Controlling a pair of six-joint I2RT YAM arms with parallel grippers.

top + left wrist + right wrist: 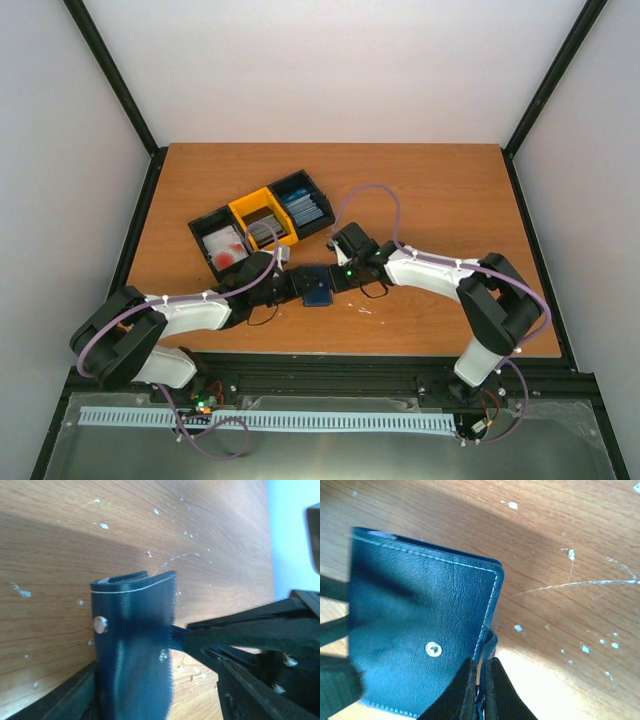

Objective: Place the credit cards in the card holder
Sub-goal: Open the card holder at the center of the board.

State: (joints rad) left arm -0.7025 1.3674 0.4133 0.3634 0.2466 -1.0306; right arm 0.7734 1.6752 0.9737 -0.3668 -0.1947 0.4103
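Navy, grained card holder [420, 630]: folded shut, held on edge just above the wooden tabletop [430, 200], between the two arms near its front middle. A metal snap stud [434, 649] is shown on its outer face.

Red credit cards [233, 253]: seen lying in the black bin [212, 232] at the left end of the row of bins, well apart from the holder. None is seen in the holder.

Progress: judged to be at an early stage. The holder has been lifted but not yet opened, and no card has been picked up. Opening the holder, fetching the cards and sliding them into the pockets are all left to be done.

Right gripper [482, 685]: clenched fully on the small snap tab [490, 647] at the holder's edge, so that the holder is carried by that tab.

Left gripper [292, 289]: jaws appear parted, with the holder standing between them. One finger [65, 697] is seen against the holder's side, while the other is set apart from it. No firm grasp is shown.
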